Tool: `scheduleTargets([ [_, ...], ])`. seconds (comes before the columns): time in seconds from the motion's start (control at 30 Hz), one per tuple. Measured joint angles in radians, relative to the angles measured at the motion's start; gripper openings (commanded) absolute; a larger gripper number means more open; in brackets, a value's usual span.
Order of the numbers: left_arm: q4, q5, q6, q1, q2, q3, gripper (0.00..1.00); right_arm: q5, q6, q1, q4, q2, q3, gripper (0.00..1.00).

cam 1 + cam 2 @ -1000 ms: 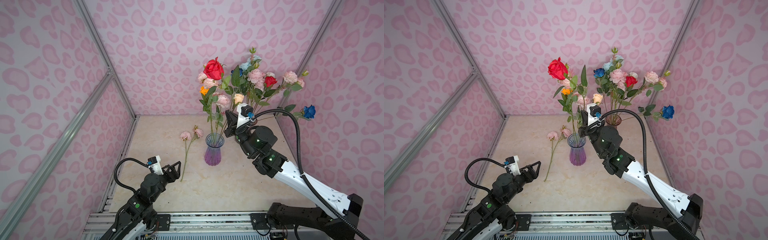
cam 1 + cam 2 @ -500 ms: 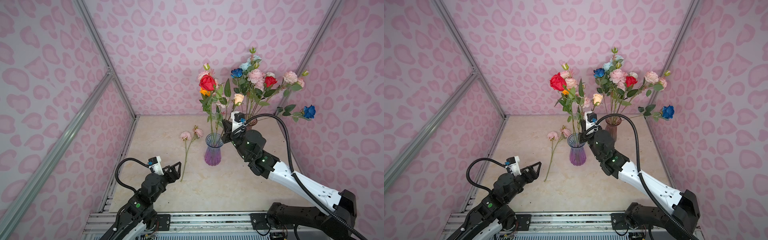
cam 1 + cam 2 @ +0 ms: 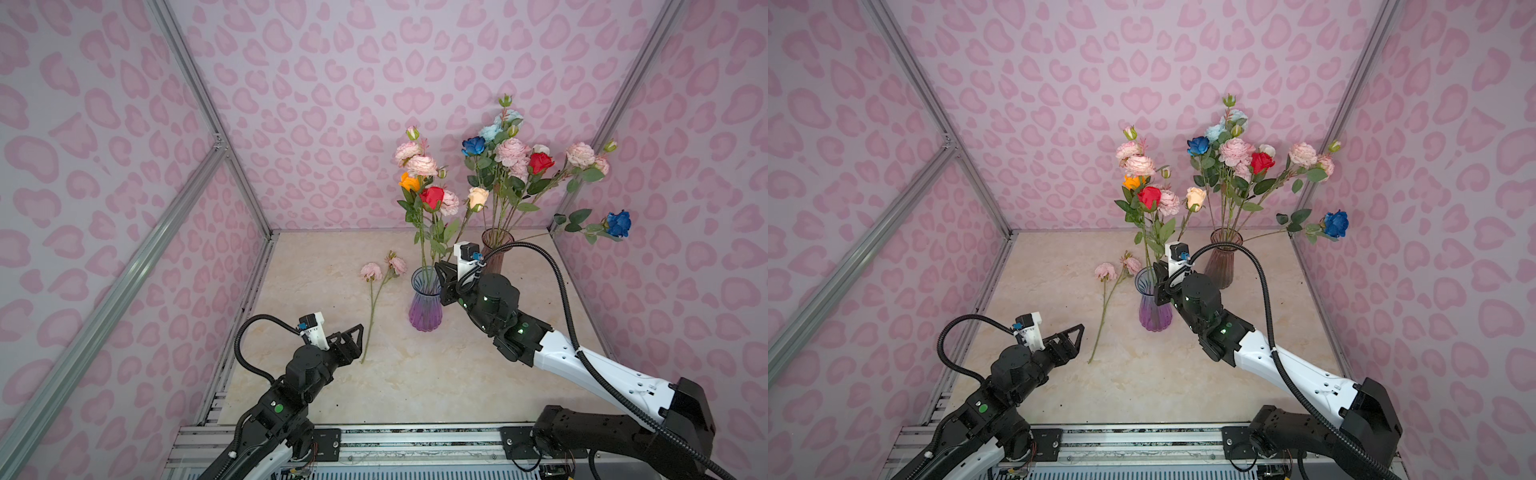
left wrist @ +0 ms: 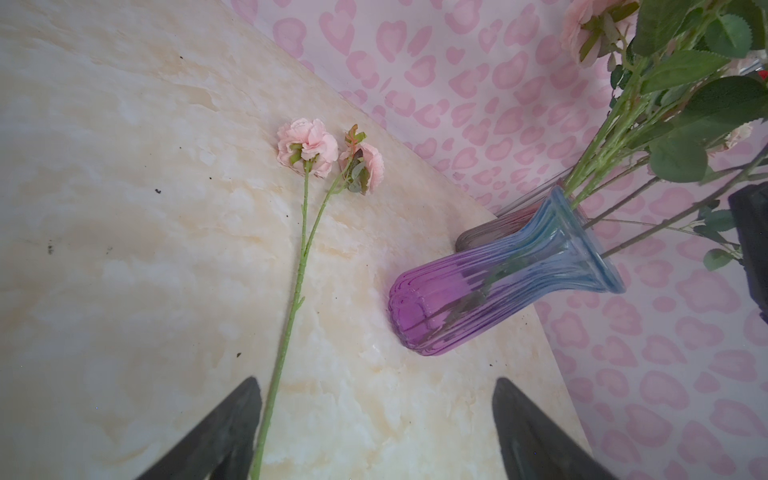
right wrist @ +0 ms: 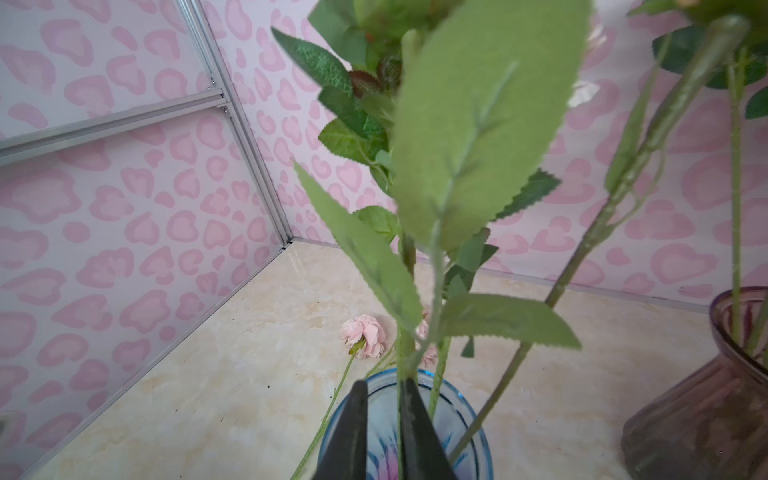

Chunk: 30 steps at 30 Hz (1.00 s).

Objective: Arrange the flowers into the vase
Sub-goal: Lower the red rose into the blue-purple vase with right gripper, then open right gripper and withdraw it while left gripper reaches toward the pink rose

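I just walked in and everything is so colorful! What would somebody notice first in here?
Probably the bright bouquets: a red rose with pink blooms stands in the purple vase mid-table, a bigger bunch in the brown vase behind it to the right. One dark blue rose pokes far out toward the right, and a lone pink flower lies flat on the table beside the purple vase.

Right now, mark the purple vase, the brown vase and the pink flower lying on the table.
purple vase [image 3: 424, 313]: in a top view, lower body.
brown vase [image 3: 1223, 268]: in a top view, mid body.
pink flower [image 4: 308, 143]: left wrist view, larger head.
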Motion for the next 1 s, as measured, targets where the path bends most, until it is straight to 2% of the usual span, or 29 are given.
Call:
scheduleTargets([
  [0.33, 0.004, 0.003, -0.016, 0.000, 0.000, -0.001, 0.88, -0.003, 0.009, 0.016, -0.015, -0.037, -0.021, 0.17],
  [0.6, 0.006, 0.006, -0.021, 0.000, 0.010, 0.000, 0.88, 0.014, 0.008, 0.040, -0.049, -0.110, -0.029, 0.22],
  [0.83, 0.007, 0.014, -0.005, 0.000, 0.060, 0.027, 0.98, 0.032, 0.008, 0.060, -0.061, -0.198, -0.043, 0.30],
  [1.0, 0.006, 0.008, 0.029, 0.000, 0.137, 0.064, 0.97, 0.077, 0.011, 0.066, -0.066, -0.283, -0.108, 0.32],
])
